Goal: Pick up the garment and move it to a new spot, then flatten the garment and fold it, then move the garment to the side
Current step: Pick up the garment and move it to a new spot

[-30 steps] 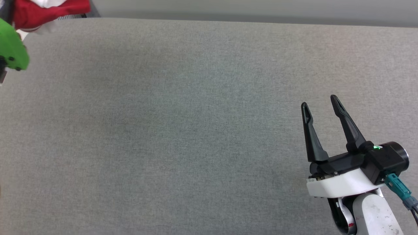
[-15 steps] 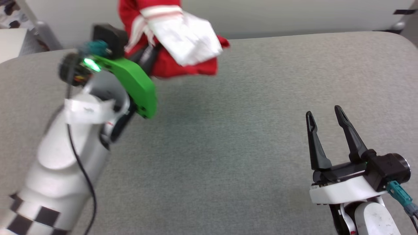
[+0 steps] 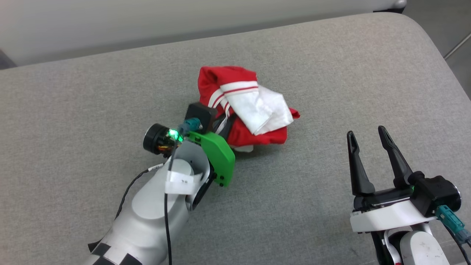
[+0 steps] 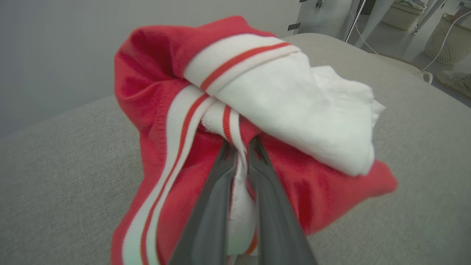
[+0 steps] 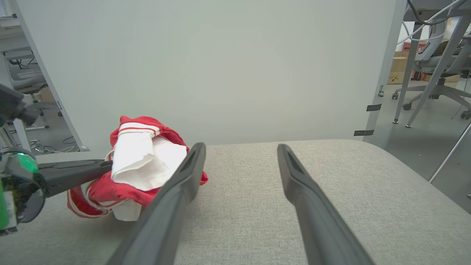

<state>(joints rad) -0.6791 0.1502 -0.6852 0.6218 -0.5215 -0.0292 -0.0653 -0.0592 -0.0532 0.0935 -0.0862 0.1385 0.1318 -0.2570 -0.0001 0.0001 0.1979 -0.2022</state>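
Note:
The garment (image 3: 243,106), red with a white sleeve and red-and-white striped trim, is bunched in a heap near the middle of the grey padded table (image 3: 331,66). My left gripper (image 3: 223,123) reaches into the heap from the near left and is shut on it. In the left wrist view the left gripper (image 4: 241,144) pinches a striped fold of the garment (image 4: 294,103). The heap's lower folds seem to rest on the surface. My right gripper (image 3: 366,131) stands open at the lower right, apart from the cloth. In the right wrist view the right gripper (image 5: 239,147) holds nothing, and the garment (image 5: 143,162) lies to its left.
The table's far right corner (image 3: 415,25) is rounded, with floor beyond it. A pale wall (image 5: 220,66) runs behind the far edge. Desk legs and office chairs (image 5: 434,73) stand off to the right. Bare grey surface stretches left of the left arm and between the grippers.
The head view has shifted. While the right gripper moved less, my left gripper has carried the garment from the far left corner in toward the middle and lowered it onto the surface.

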